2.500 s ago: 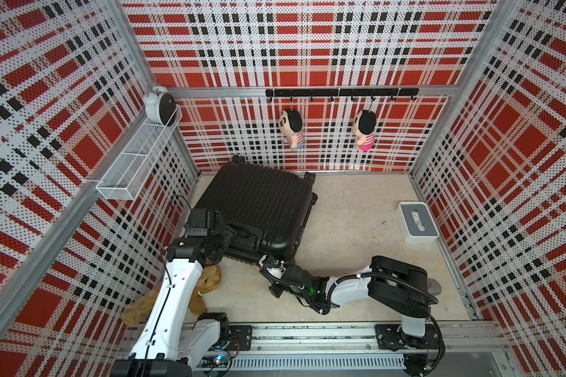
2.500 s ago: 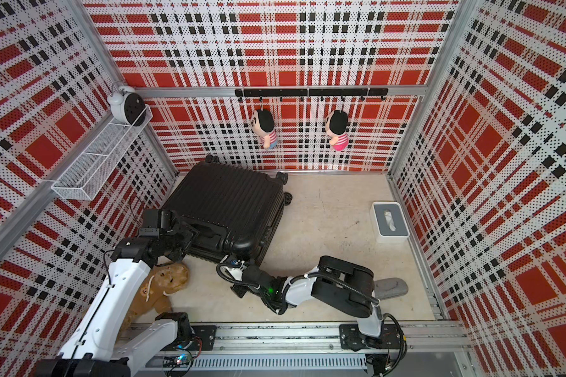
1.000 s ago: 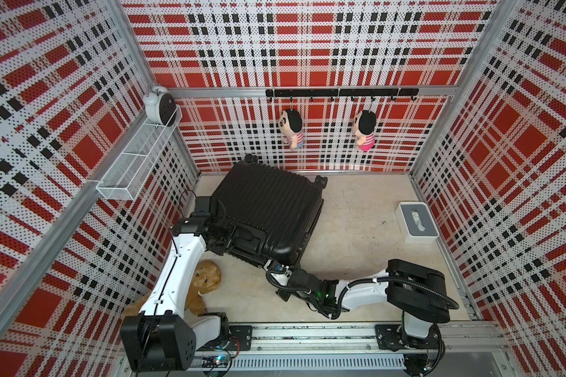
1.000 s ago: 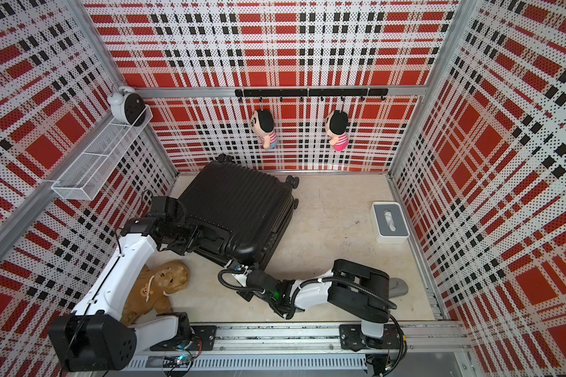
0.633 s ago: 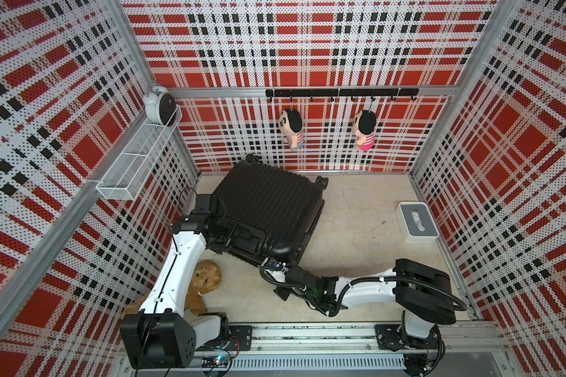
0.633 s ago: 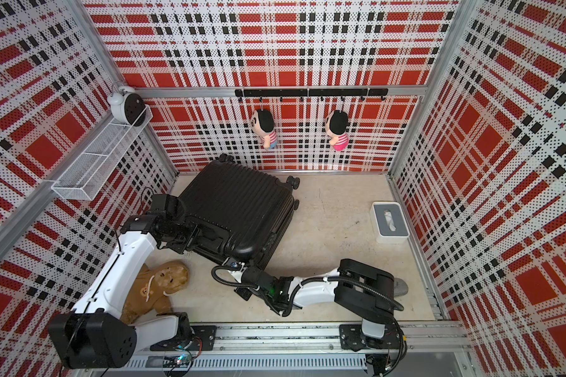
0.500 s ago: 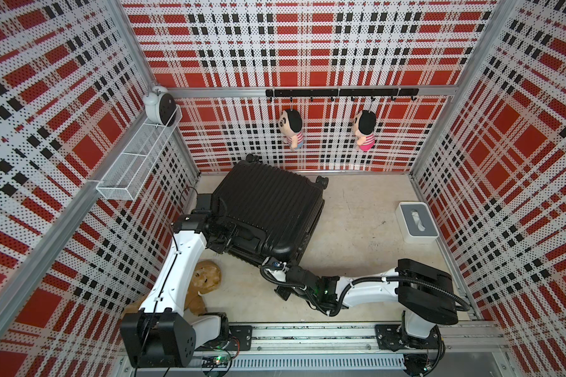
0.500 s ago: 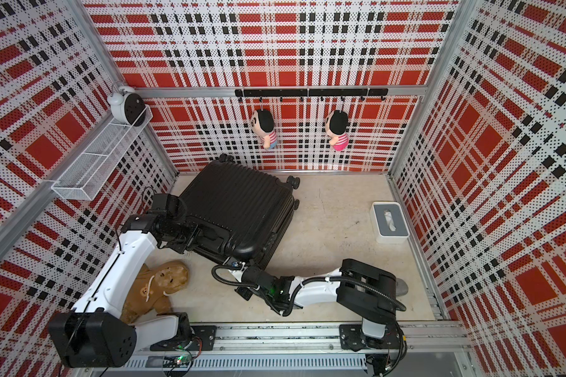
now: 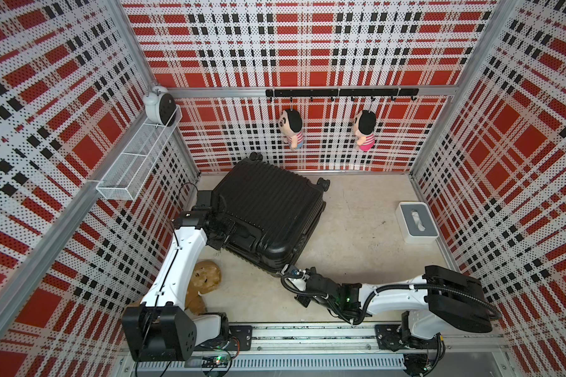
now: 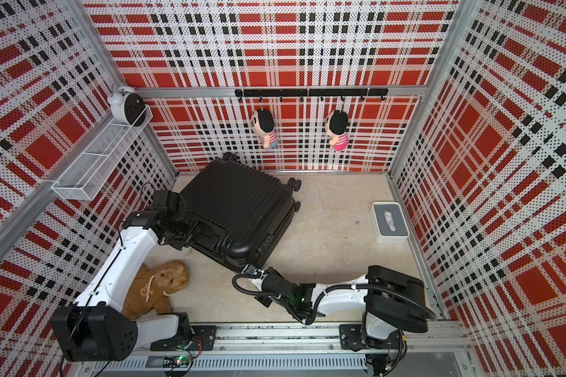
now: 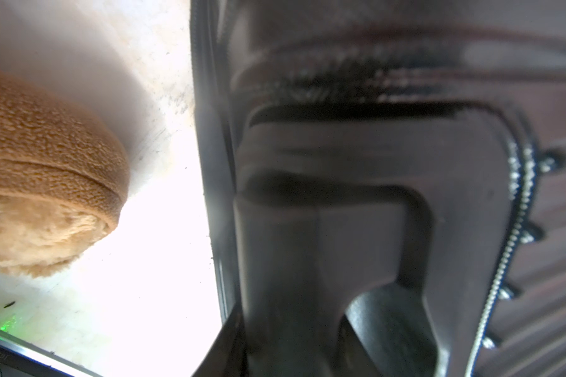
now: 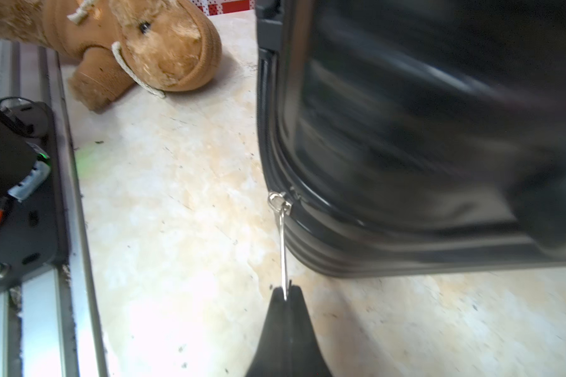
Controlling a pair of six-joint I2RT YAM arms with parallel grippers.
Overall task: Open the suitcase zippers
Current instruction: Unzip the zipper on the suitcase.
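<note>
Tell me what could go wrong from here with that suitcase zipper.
The right gripper pinches only the tip of the thin zipper pull, so it may slip out at the corner of the suitcase. The suitcase may also slide along with the tug; how firmly the left gripper braces it is unclear.

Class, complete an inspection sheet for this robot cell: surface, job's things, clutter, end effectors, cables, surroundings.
Surface: beige floor, scuffed.
Job's things: black suitcase lying flat; silver zipper pull at its near corner.
Clutter: brown plush toy; tissue box.
End effectors: right end effector shut on the zipper pull; left end effector at the suitcase's side, grip unclear.
Cables: black hose loops at right wrist.
Surroundings: plaid walls, two hanging dolls, wire basket, clock.
</note>
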